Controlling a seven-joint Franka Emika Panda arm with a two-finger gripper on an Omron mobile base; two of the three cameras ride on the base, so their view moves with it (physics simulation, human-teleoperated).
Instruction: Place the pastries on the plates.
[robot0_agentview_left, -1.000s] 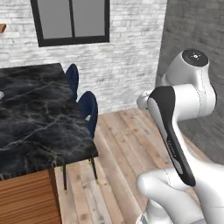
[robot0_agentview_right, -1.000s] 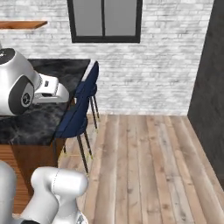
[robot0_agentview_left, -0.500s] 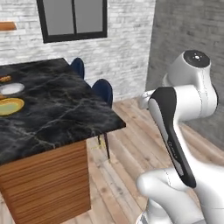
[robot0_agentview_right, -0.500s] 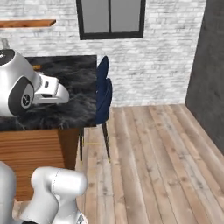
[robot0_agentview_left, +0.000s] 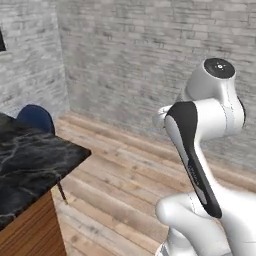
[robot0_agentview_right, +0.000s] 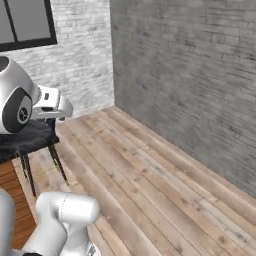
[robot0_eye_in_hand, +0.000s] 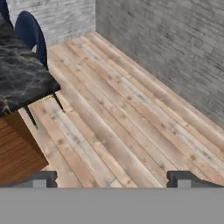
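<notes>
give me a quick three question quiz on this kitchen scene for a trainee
1. True or false: the tool is clamped on a pastry.
2. Multiple choice: what does the hand view look down on between the two finger tips? A) a white plate B) bare wooden floor C) a sink
3. Fill in: the blue chair stands beside the black marble ____.

Key:
1. False. In the hand view the finger tips stand wide apart with nothing between them.
2. B. Only floor planks lie ahead of the tool, running to the grey brick wall.
3. Counter. The chair's back rises at its far edge, and wood panelling shows under the top.
</notes>
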